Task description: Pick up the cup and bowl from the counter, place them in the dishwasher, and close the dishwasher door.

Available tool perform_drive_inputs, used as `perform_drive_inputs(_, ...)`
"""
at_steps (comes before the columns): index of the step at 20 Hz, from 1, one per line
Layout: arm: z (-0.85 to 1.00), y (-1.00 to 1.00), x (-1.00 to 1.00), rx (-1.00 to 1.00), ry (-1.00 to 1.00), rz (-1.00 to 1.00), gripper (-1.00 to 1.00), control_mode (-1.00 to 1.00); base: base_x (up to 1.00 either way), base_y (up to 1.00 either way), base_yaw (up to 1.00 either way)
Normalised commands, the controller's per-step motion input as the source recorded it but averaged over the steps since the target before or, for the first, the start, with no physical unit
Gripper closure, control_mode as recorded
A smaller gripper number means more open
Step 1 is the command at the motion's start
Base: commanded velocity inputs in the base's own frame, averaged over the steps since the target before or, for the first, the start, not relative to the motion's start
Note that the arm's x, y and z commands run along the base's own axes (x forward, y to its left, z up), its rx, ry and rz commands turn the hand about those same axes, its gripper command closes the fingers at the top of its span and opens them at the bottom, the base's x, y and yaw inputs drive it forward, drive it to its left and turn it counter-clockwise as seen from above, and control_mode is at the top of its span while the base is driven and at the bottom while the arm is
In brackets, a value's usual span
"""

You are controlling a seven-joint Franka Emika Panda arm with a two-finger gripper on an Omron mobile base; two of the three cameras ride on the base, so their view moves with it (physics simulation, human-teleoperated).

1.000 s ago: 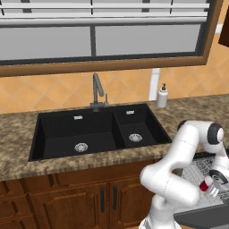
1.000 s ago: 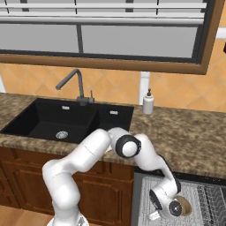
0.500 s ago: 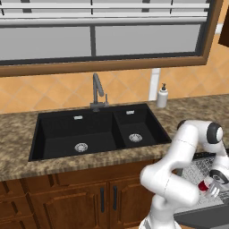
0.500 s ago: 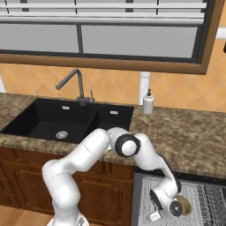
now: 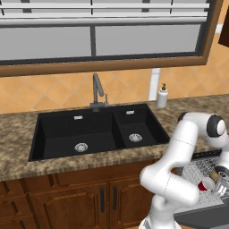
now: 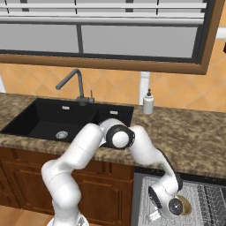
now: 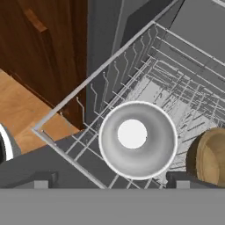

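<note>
Bowl (image 7: 212, 156) cut off beside cup (image 7: 137, 139); fingers (image 7: 41, 179) blurred

Black double sink (image 5: 96, 132) beneath a wide kitchen window (image 5: 103, 38)

A dark gooseneck faucet (image 5: 97, 93) stands at the sink's 12 o'clock edge, and a white soap dispenser bottle (image 5: 162, 96) sits at the sink's 2 o'clock, just beside a white vertical strip (image 5: 154, 84) on the orange tiled wall (image 5: 53, 91). Each basin holds a round silver drain (image 5: 81, 146). Brown wooden cabinets (image 5: 85, 197) with dark handles (image 5: 102, 199) run at 6 o'clock below the sink.
</note>
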Motion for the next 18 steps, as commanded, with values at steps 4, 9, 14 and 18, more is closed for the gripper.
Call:
perform_drive_inputs(4,0.99,-0.38,-0.32,0.00,0.00,-0.08,-1.00,-1.00,0.00,0.00,0.00)
perform_drive_inputs(9,0.88,-0.80,-0.36,-0.02,-0.03,-0.07,-1.00,-1.00,0.00,0.00,0.00)
perform_drive_inputs(14,0.12,-0.60,-0.69,0.13,0.09,-0.06,-1.00,-1.00,0.00,0.00,0.00)
perform_drive_inputs(18,0.39,-0.69,-0.92,0.29,0.00,-0.07,-1.00,-1.00,0.00,0.00,0.00)
